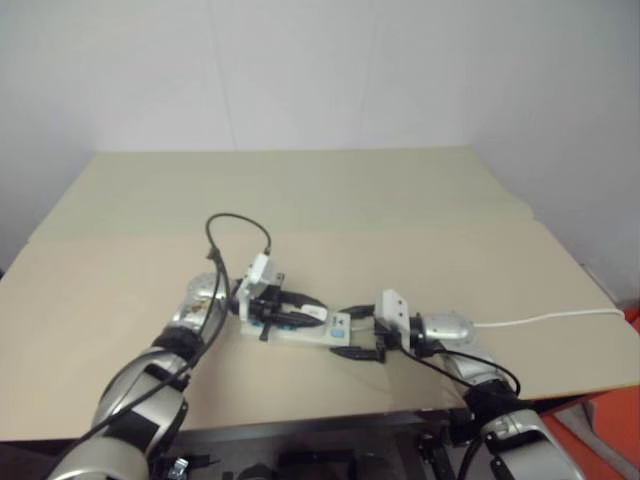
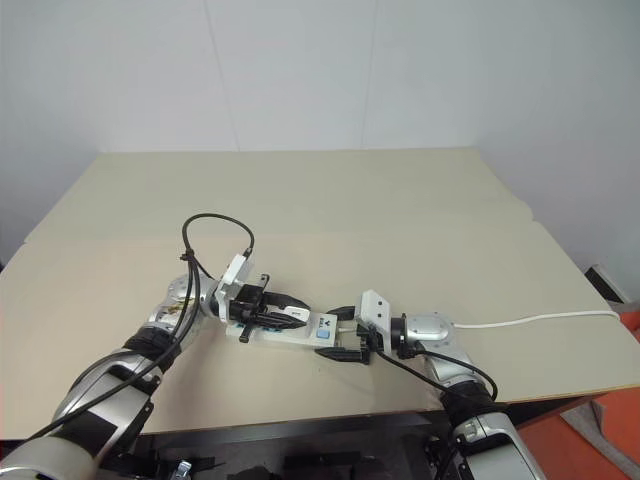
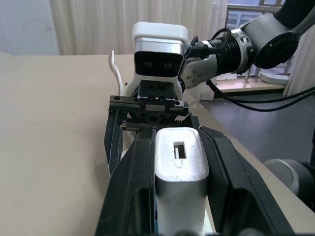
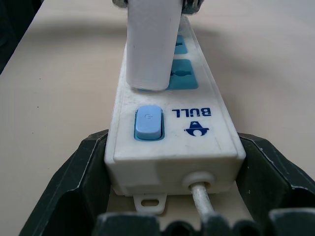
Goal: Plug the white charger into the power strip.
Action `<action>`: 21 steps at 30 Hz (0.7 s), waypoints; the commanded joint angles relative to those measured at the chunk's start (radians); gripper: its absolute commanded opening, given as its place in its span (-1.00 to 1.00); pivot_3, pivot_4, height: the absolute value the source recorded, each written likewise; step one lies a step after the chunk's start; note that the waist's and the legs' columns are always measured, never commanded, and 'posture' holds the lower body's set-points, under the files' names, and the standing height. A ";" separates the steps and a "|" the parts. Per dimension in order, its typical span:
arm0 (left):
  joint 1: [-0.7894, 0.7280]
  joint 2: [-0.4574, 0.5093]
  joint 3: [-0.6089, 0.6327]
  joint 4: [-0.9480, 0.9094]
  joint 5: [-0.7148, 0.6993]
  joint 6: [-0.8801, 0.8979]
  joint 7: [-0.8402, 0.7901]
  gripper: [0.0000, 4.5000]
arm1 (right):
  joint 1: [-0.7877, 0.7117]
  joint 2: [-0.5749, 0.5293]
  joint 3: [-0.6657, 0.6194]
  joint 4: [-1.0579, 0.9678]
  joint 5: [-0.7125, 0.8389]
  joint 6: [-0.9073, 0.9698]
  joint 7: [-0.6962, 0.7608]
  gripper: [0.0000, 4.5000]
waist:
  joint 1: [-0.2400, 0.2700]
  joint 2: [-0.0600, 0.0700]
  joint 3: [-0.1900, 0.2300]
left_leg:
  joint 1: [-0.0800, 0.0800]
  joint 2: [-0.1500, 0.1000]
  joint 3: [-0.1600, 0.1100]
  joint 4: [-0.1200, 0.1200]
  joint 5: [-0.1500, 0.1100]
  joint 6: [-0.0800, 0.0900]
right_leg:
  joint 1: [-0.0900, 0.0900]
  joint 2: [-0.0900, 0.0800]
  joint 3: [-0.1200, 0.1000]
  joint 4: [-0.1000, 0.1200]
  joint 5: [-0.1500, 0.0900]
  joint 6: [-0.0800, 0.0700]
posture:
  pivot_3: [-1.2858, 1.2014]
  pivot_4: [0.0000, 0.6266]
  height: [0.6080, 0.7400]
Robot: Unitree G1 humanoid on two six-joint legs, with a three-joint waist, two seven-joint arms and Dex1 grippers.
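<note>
While the left gripper (image 3: 178, 196) clamps the white charger (image 3: 180, 169) between its fingers, that rigid, light, smooth block stands on the power strip (image 4: 174, 128), at the socket nearest the switch (image 4: 148, 123). It could slip; side faces give the surest hold. Opposite, the right gripper (image 4: 172, 196), spread wide, brackets the strip's stiff cord end; its cord (image 1: 545, 318) trails behind.

arms: silver shells, black joints | cables: black (looped) | fingers (image 3: 133, 196): black
</note>
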 commanded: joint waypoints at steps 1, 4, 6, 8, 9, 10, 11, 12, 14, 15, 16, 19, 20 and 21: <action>0.023 0.017 0.011 0.098 0.067 -0.014 -0.002 -0.55 | 0.019 -0.016 0.026 0.006 -0.036 -0.007 0.011 0.53 | 0.002 0.000 -0.003 | 0.001 0.000 0.000 0.000 0.000 0.000 | 0.001 0.000 0.000 0.000 0.000 0.000 | 0.03 -0.52 1.00; 0.031 0.017 0.011 0.123 0.086 -0.031 -0.002 -0.55 | 0.024 -0.019 0.025 0.002 -0.036 -0.008 0.009 0.53 | 0.004 0.000 -0.004 | 0.005 0.000 0.000 0.000 0.000 0.000 | 0.006 0.000 0.000 -0.001 0.000 0.000 | 0.03 -0.52 1.00; 0.038 0.018 0.009 0.129 0.093 -0.036 -0.002 -0.55 | 0.026 -0.020 0.024 0.000 -0.037 -0.008 0.007 0.53 | 0.004 0.000 -0.004 | 0.012 0.000 0.000 -0.002 -0.001 0.002 | 0.014 0.000 0.000 -0.004 -0.001 0.000 | 0.03 -0.52 1.00; 0.039 0.018 0.010 0.131 0.096 -0.039 -0.002 -0.55 | 0.028 -0.021 0.024 -0.002 -0.037 -0.008 0.007 0.53 | 0.004 0.000 -0.005 | 0.013 0.000 0.000 -0.002 -0.002 0.002 | 0.015 0.000 0.000 -0.004 -0.001 0.000 | 0.03 -0.52 1.00; 0.038 0.016 0.012 0.132 0.096 -0.037 -0.002 -0.55 | 0.029 -0.022 0.024 -0.003 -0.037 -0.008 0.007 0.53 | 0.004 0.000 -0.005 | 0.013 0.000 0.000 -0.002 -0.002 0.002 | 0.015 0.000 0.000 -0.004 -0.001 0.000 | 0.03 -0.52 1.00; 0.037 0.016 0.013 0.133 0.097 -0.036 -0.002 -0.55 | 0.029 -0.022 0.024 -0.004 -0.037 -0.007 0.007 0.53 | 0.004 0.000 -0.005 | 0.013 0.000 0.000 -0.002 -0.002 0.002 | 0.015 0.000 0.000 -0.004 -0.001 0.000 | 0.03 -0.52 1.00; 0.036 0.016 0.014 0.134 0.096 -0.033 -0.002 -0.55 | 0.029 -0.022 0.025 -0.004 -0.037 -0.007 0.008 0.53 | 0.004 0.000 -0.005 | 0.013 0.000 0.000 -0.002 -0.002 0.002 | 0.015 0.000 0.000 -0.004 -0.001 0.000 | 0.03 -0.52 1.00; 0.030 0.012 0.021 0.138 0.095 -0.023 -0.002 -0.55 | 0.028 -0.021 0.026 -0.003 -0.038 -0.008 0.007 0.53 | 0.004 0.000 -0.005 | 0.013 0.000 0.000 -0.002 -0.002 0.002 | 0.015 0.000 0.000 -0.004 -0.001 0.000 | 0.03 -0.52 1.00; 0.022 0.009 0.024 0.143 0.095 -0.009 -0.002 -0.55 | 0.026 -0.019 0.028 0.003 -0.043 -0.016 0.002 0.53 | 0.005 0.000 -0.006 | 0.013 0.000 0.000 -0.002 -0.002 0.002 | 0.015 0.000 0.000 -0.004 -0.001 0.000 | 0.03 -0.52 1.00; 0.019 0.010 0.021 0.142 0.094 -0.002 -0.002 -0.55 | 0.024 -0.018 0.029 0.004 -0.044 -0.016 0.001 0.53 | 0.004 0.000 -0.006 | 0.013 0.000 0.000 -0.002 -0.002 0.002 | 0.015 0.000 0.000 -0.004 -0.001 0.000 | 0.03 -0.52 1.00; 0.017 0.009 0.020 0.141 0.092 -0.001 -0.002 -0.55 | 0.022 -0.017 0.029 0.006 -0.044 -0.015 0.000 0.53 | 0.004 0.000 -0.006 | 0.013 0.000 0.000 -0.002 -0.002 0.002 | 0.016 0.000 0.000 -0.004 -0.001 0.000 | 0.03 -0.52 1.00; 0.012 0.000 0.040 0.141 0.084 -0.002 -0.002 -0.11 | 0.017 -0.015 0.030 0.010 -0.044 -0.016 -0.003 0.53 | 0.001 0.001 -0.006 | 0.014 0.000 0.000 -0.002 -0.002 0.002 | 0.015 0.000 0.000 -0.004 -0.001 0.000 | 0.03 -0.52 1.00; 0.011 -0.004 0.047 0.143 0.087 -0.009 -0.002 0.03 | 0.016 -0.015 0.031 0.012 -0.045 -0.018 -0.004 0.53 | 0.004 0.001 -0.006 | 0.014 0.000 0.000 -0.002 -0.002 0.003 | 0.015 0.000 0.000 -0.004 -0.001 0.000 | 0.03 -0.52 1.00; 0.009 -0.007 0.054 0.145 0.093 -0.016 -0.002 0.18 | 0.016 -0.014 0.030 0.014 -0.045 -0.020 -0.005 0.53 | 0.006 0.001 -0.006 | 0.012 0.000 -0.001 -0.002 -0.002 0.003 | 0.015 0.001 0.000 -0.004 -0.001 -0.001 | 0.03 -0.52 1.00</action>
